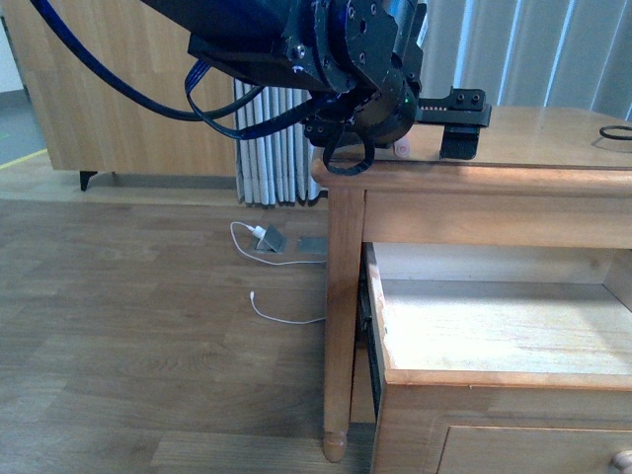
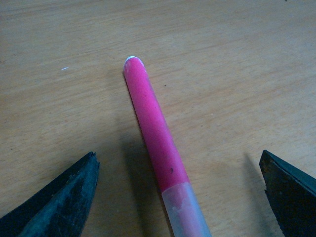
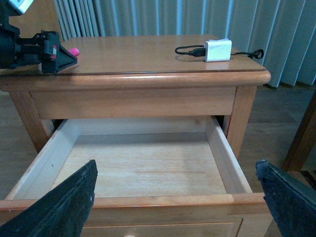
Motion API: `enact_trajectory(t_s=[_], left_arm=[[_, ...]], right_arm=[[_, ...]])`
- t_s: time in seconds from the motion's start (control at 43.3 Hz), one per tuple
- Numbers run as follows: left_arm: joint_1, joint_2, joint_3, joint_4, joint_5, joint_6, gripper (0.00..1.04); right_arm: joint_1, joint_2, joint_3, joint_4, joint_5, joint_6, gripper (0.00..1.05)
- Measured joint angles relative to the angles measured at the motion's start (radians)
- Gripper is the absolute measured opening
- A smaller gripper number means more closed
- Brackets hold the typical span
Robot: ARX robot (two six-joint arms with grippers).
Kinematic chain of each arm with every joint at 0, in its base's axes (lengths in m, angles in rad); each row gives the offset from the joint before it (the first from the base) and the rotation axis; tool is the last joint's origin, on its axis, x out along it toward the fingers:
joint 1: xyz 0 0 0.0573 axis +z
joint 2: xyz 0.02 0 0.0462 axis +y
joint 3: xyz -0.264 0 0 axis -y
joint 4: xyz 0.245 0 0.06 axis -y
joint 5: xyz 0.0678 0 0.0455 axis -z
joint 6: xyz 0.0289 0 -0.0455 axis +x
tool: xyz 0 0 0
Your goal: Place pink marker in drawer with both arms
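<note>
**Jaws Spread Around the Marker, Drawer Open Below**

Closest in the left wrist view are the two black tips of the left arm's (image 1: 296, 39) jaws. They are spread wide and touch nothing. Between them the pink marker (image 2: 155, 133) lies flat on the counter (image 2: 237, 54), with its clear cap toward the camera and its rounded end pointing away.

It looks light and stiff, a smooth round plastic barrel that would probably roll or squirt sideways under an off-centre squeeze. The solid pink barrel, about halfway along, seems the best place to grip. The cap looks slicker and might slip off. The marker lies lengthwise between the tips, so a straight squeeze should meet its sides.

In the right wrist view the right arm's jaws are also spread and hold nothing, poised above the front of the drawer (image 3: 222, 148). The drawer stands pulled out and shows a bare wooden floor.

Further back on the counter, well apart from the marker, sits a white charger (image 3: 217, 49) with a black cable.
</note>
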Motion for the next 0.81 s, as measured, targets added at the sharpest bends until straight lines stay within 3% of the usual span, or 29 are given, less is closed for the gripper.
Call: enact_trajectory(t_s=[0.601, 0.809], left_arm=[[-0.008, 0.01, 0.058, -0.13, -0.008, 0.062, 0.99], [-0.015, 0.012, 0.069, -0.153, -0.017, 0.074, 0.62]], right_arm=[[0.0, 0.0, 0.0, 0.0, 0.0, 0.0, 0.96], [0.0, 0.0, 0.0, 0.0, 0.0, 0.0, 0.96]])
